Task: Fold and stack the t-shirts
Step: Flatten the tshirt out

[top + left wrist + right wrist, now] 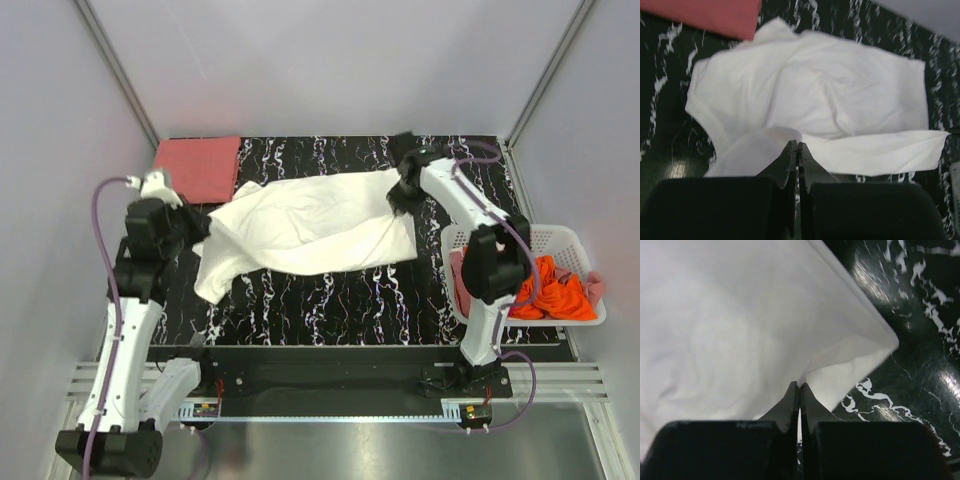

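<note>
Seen from the top external camera, the cream-white t-shirt [310, 225] lay rumpled across the middle of the black marbled worktop [330, 290], stretched between the left gripper [200, 228] at its left end and the right gripper [400, 195] at its right edge. One flap trailed toward the near left. A folded salmon-pink t-shirt [198, 167] sat at the far left corner, just beside the cream one, and an orange t-shirt [550, 290] waited in the white slatted basket [560, 240] on the right. In the left wrist view, the left gripper [797, 147] was closed, its tips pinched together on a fold at the shirt's [815, 90] near edge. The salmon-pink t-shirt [705, 15] lay close beyond. In the right wrist view, the right gripper [799, 386] was likewise clamped shut on the cloth [730, 330] right at its hem, beside bare worktop [920, 340]. Both holds looked shallow, so a brisk lift or uneven pull could slip the fabric free. The creases might set a crooked fold, the trailing flap might drag, and a sweep leftward could disturb the folded shirt.
</note>
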Robot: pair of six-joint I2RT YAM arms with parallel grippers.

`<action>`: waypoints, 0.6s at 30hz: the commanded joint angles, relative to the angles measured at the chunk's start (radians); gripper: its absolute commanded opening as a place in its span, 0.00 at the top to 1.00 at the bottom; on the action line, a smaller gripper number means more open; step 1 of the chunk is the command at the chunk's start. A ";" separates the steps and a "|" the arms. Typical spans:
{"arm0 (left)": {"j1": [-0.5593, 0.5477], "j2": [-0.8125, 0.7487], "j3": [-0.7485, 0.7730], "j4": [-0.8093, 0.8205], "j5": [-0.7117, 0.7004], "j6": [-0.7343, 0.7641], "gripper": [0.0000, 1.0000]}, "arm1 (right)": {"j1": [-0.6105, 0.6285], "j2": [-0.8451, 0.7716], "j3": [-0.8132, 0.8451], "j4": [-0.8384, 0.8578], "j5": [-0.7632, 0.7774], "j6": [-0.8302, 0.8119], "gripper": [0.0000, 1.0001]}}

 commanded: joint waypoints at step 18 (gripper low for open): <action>-0.039 -0.013 1.079 -0.027 -0.131 0.086 1.00 | 0.002 -0.856 0.466 0.062 -0.143 -0.459 1.00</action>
